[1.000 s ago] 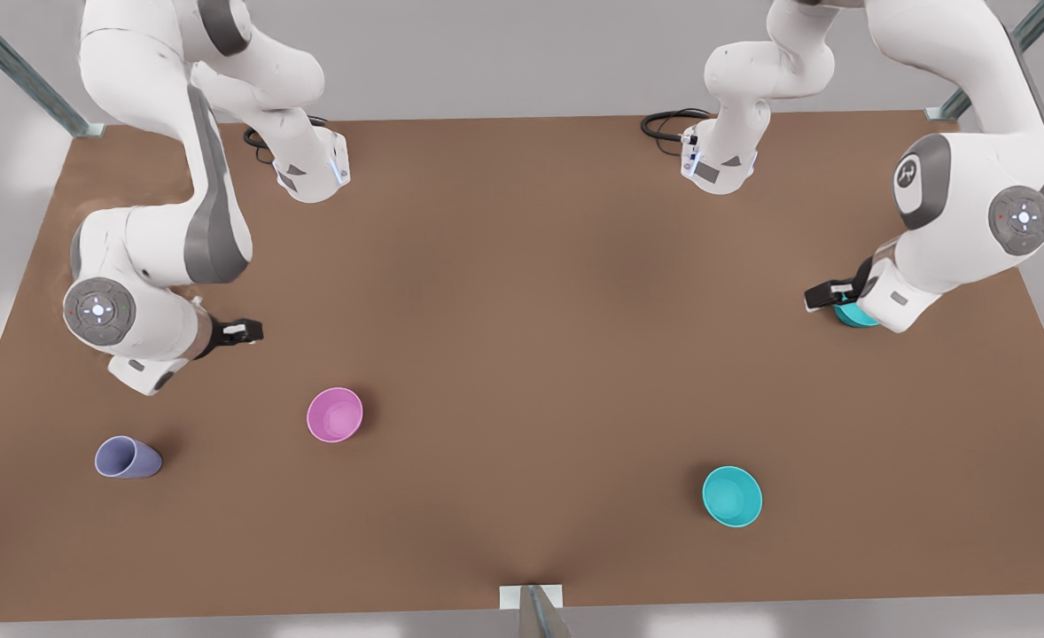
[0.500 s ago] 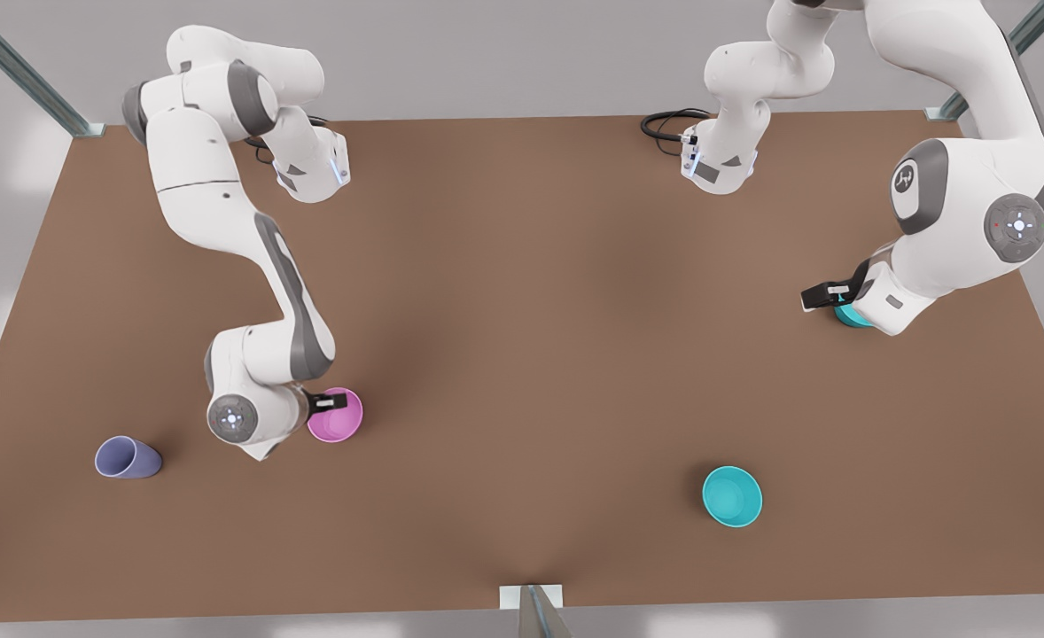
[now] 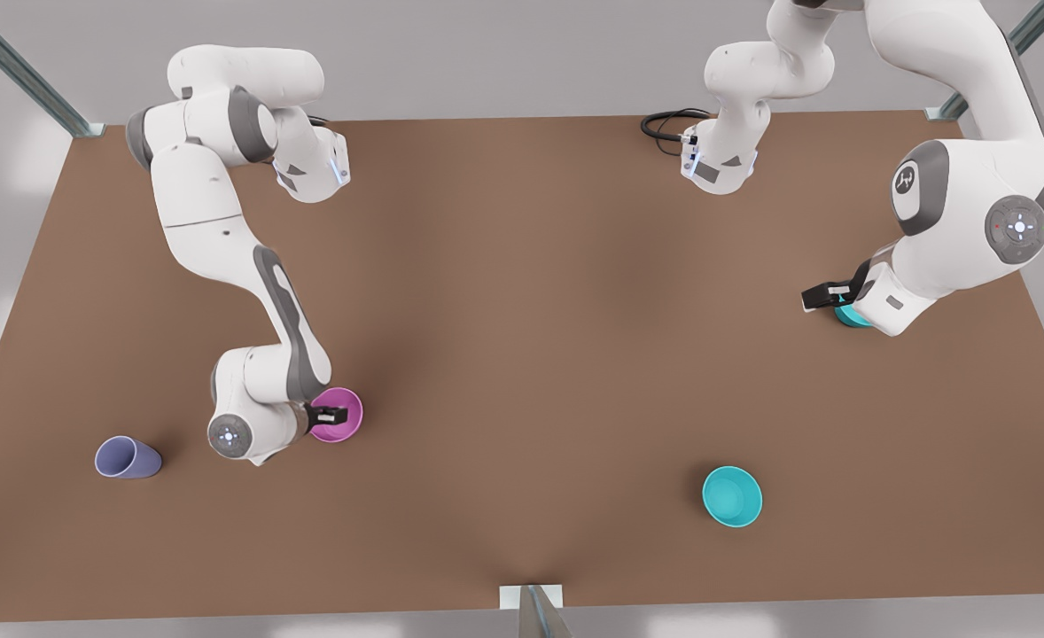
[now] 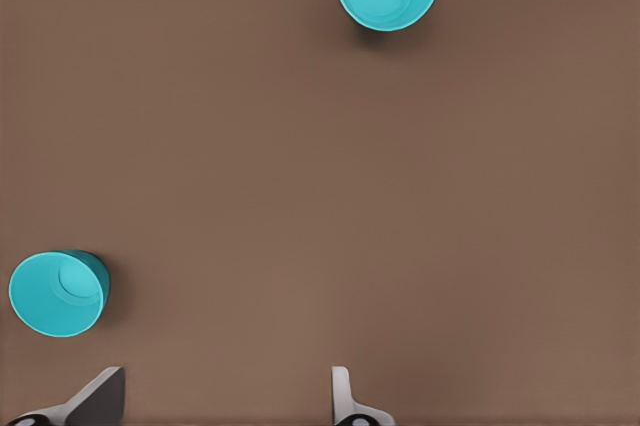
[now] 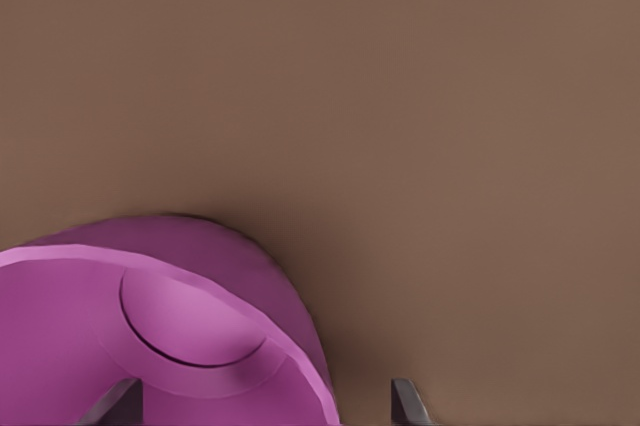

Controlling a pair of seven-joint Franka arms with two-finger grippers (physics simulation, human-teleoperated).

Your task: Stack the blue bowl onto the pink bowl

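**Front view check-in — both grippers parked over bowls, nothing lifted yet**

Front view shows the right gripper (image 3: 331,414) low over the pink bowl (image 3: 342,425), at the rim on the arm's side. In the right wrist view its fingertips (image 5: 405,401) stand spread, one over the bowl's inside and one outside the wall, so it straddles the rim without pinching. The pink bowl sits on the bench (image 3: 522,354), toward the front view's left.

The left gripper (image 3: 828,295) hangs above the blue bowl (image 3: 850,315), which peeks out from under that arm at the front view's right. The left wrist view has the bowl off to one side of the spread, empty fingers — not lined up between them.

My read: this is the reach-and-grasp step, stacking not started. Next the left gripper needs to centre on the blue bowl's wall and close. The lighter turquoise bowl (image 3: 732,496) and lavender cup (image 3: 128,458) aren't part of this.
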